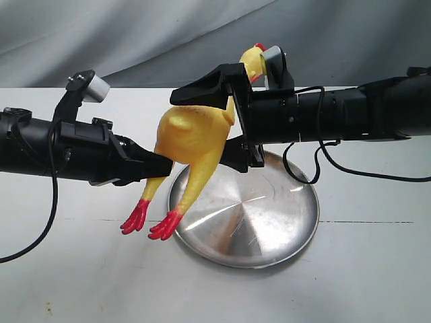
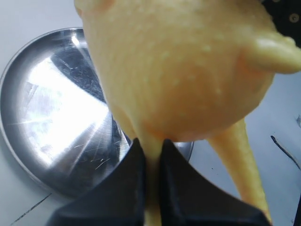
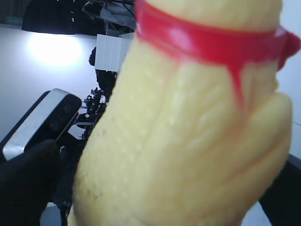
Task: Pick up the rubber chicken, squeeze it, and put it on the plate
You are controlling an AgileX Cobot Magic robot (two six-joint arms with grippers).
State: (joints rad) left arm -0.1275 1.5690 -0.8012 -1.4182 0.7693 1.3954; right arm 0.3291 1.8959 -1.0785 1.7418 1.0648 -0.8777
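The place looked like a robotics lab set up for recording. A plain white worktop (image 1: 377, 282) stood before a hung grey cloth backdrop (image 1: 135, 33). Two black robot arms, the left arm (image 1: 40, 145) and the right arm (image 1: 350, 114), reached over it. Each carried a small bracket-mounted camera (image 1: 97, 86), and black cables (image 1: 54, 195) trailed toward the worktop's edges. The right wrist view showed a brightly lit white wall (image 3: 51, 49) and dark equipment (image 3: 101, 89).

The rubber chicken (image 1: 192, 138) above the plate (image 1: 269, 232)
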